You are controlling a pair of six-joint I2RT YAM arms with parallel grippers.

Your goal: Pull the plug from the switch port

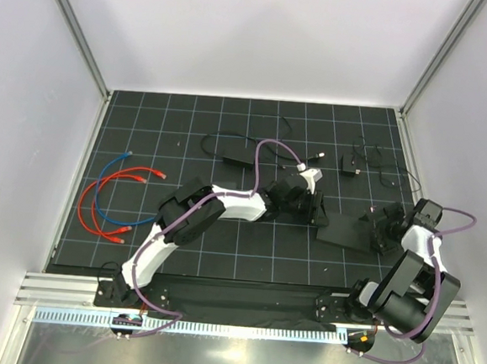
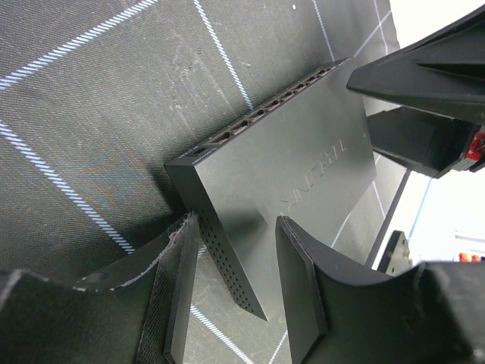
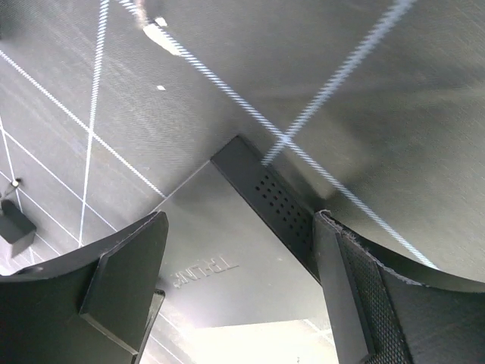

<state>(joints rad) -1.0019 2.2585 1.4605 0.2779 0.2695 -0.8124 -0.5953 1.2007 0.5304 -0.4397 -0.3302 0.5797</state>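
The switch (image 1: 345,232) is a flat matte-black box lying on the black grid mat (image 1: 221,248) between my two grippers. In the left wrist view its row of sockets (image 2: 265,110) runs along the far edge, and no plug shows in them; the plug is out of view. My left gripper (image 1: 314,209) (image 2: 236,224) is open and straddles the switch's (image 2: 303,152) perforated short side, one finger beside it and one over its top face. My right gripper (image 1: 376,230) (image 3: 241,220) is wide open around another corner of the switch (image 3: 227,250).
Red cables (image 1: 111,201) and a blue cable (image 1: 99,189) lie loose at the mat's left. A small black power brick (image 1: 349,165) with a thin cord and a longer black adapter (image 1: 237,159) sit at the back. White walls enclose the mat.
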